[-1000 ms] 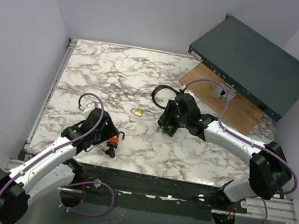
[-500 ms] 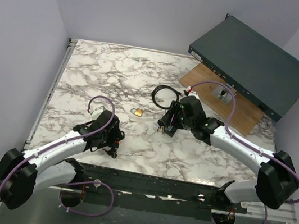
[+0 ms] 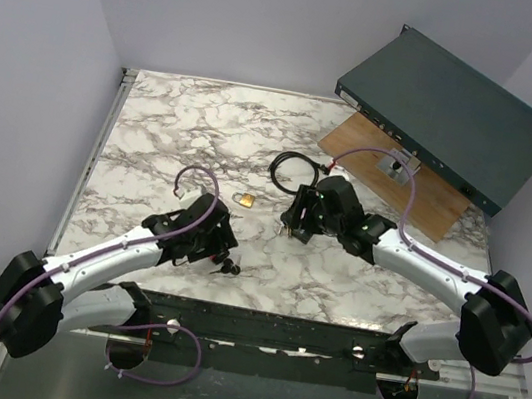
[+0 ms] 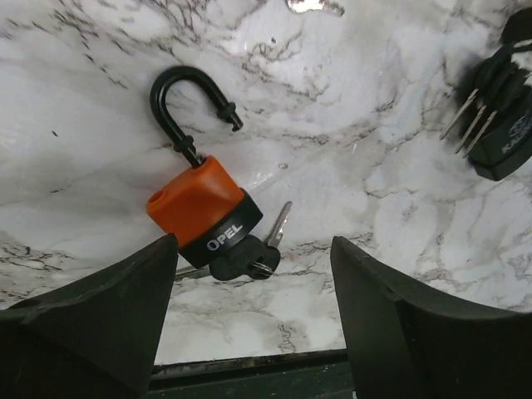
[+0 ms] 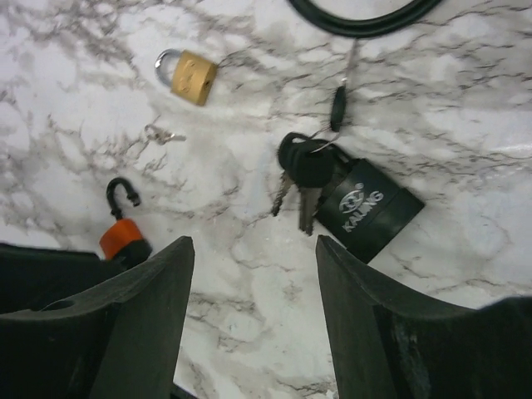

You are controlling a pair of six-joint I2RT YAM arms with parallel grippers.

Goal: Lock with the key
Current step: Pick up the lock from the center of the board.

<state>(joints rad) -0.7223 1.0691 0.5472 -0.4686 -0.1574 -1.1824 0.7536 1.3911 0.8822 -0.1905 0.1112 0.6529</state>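
Left pincer (image 4: pixel 253 243), fingers apart, holding nothing: orange padlock (image 4: pixel 199 204) (shackle open, key (image 4: pixel 243 264) in its base) lies just ahead on the marble table (image 4: pixel 332 125). Far right, black padlock (image 4: pixel 503 141) beneath right pincer (image 5: pixel 253 243), likewise spread.

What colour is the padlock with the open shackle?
Padlock: orange body, black base; best in left wrist view.
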